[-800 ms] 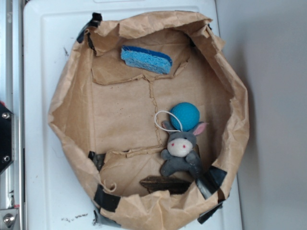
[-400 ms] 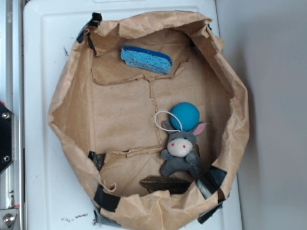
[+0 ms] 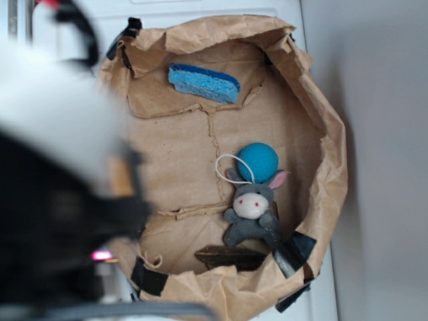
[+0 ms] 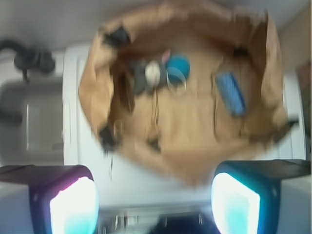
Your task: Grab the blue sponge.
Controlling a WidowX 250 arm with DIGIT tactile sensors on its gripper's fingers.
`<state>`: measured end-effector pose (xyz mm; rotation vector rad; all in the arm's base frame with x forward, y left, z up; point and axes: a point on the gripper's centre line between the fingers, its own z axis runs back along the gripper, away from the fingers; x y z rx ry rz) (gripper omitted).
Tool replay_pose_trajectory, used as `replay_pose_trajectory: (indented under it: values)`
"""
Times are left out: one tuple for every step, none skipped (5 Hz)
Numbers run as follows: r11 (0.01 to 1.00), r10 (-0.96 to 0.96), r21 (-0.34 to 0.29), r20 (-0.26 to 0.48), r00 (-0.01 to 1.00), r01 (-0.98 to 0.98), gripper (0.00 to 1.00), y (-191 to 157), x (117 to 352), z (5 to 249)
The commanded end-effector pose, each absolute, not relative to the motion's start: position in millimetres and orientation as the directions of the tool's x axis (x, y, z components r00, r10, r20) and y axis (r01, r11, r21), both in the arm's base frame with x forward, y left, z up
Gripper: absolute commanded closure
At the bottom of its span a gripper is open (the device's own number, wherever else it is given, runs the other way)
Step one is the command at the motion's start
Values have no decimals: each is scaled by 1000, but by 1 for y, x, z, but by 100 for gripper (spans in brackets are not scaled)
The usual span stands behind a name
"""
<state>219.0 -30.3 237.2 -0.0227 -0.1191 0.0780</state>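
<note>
My pincer spread wide and empty above the paper bag's near rim, one blue sponge against its far wall, one turquoise ball, one plush toy.

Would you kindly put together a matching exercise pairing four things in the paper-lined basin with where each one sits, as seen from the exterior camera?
Things:
1. blue sponge
2. turquoise ball
3. plush toy
4. gripper

Places:
A. touching the top of the plush toy's head
B. outside the brown paper, at its near edge in the wrist view
C. at the far end of the paper, by the wall at the top of the picture
D. near the bottom rim, just above a dark cardboard scrap

Pairs: 1-C, 2-A, 3-D, 4-B
</note>
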Motion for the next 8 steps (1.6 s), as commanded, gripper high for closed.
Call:
replay_pose_trajectory:
  values:
    - [996,-54,-70,122,991,63,0,-18,268,235]
    - [996,-54,-70,122,991,63,0,-18,268,235]
    - [996,-54,-70,122,991,63,0,-18,268,235]
    - [972,-219,-69,67,974,223,0,-3,278,218]
    - [942,-324,-74,50,945,327,0,15,283,205]
    - [932,-361,-46,9,933,361,0,25,279,179]
    - [924,-381,-5,52,923,382,0,33,268,162]
    - [902,-430,46,19,903,428,0,43,271,126]
